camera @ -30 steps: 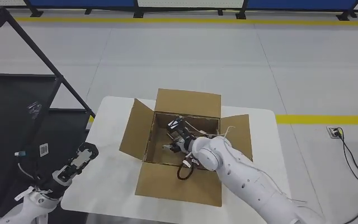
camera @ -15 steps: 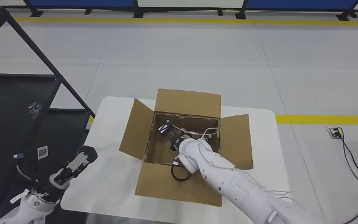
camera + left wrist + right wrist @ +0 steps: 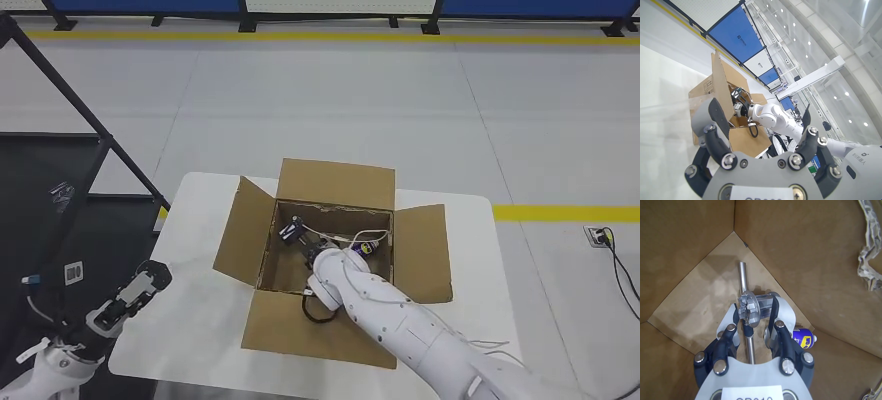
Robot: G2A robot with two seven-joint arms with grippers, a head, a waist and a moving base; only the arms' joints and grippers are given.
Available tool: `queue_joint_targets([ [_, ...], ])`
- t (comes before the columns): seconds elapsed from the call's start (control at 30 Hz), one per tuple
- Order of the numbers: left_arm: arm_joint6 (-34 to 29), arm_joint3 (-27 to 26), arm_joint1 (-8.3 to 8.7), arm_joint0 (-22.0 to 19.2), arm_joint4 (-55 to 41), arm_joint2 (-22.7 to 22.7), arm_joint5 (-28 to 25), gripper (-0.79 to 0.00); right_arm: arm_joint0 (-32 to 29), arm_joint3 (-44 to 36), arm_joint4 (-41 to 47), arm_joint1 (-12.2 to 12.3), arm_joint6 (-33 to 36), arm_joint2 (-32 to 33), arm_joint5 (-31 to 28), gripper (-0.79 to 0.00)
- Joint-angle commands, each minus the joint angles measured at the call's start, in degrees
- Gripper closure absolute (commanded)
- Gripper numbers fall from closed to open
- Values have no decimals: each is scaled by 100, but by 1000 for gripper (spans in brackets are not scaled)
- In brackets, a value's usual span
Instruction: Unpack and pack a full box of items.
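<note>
Shifted leftward inside the cardboard box (image 3: 320, 335) since a second ago, the right gripper (image 3: 755, 306) is closing around a toothed metal hub (image 3: 750, 311). Left gripper (image 3: 150, 278) hangs wide open beside the table (image 3: 200, 310). A steel rod (image 3: 743, 275) passes under the hub; a finger half hides a blue spray can (image 3: 803, 337); the box's torn cardboard edge is cut off.

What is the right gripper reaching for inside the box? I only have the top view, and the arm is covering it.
Observer: The right gripper is closing around a grey metal hub, one finger at each end.
Operator: Is anything else down there beside it?
Observer: A steel rod lies on the floor of the box, below the hub.
</note>
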Motion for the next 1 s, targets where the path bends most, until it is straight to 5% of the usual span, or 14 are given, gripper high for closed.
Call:
queue_joint_targets([
  [0.0, 11, -2, 14, 1, -7, -3, 0, -785, 10, 76, -32, -39, 46, 20, -10, -382],
  [0.13, 43, 3, 39, 12, -28, -8, -11, -785, 41, 247, -117, -122, 92, 56, 18, -339],
  [0.37, 109, 47, 76, 39, -45, 0, -35, -785, 65, 440, -190, -233, -8, 164, -4, 0],
  [0.73, 205, 53, 132, -7, -9, 123, -13, -785, -234, -280, -261, 19, -224, 848, -355, 0],
  [0.97, 235, 81, 172, -127, 78, 285, 47, -785, -1225, -2183, -468, 585, -82, 1910, -1087, 0],
])
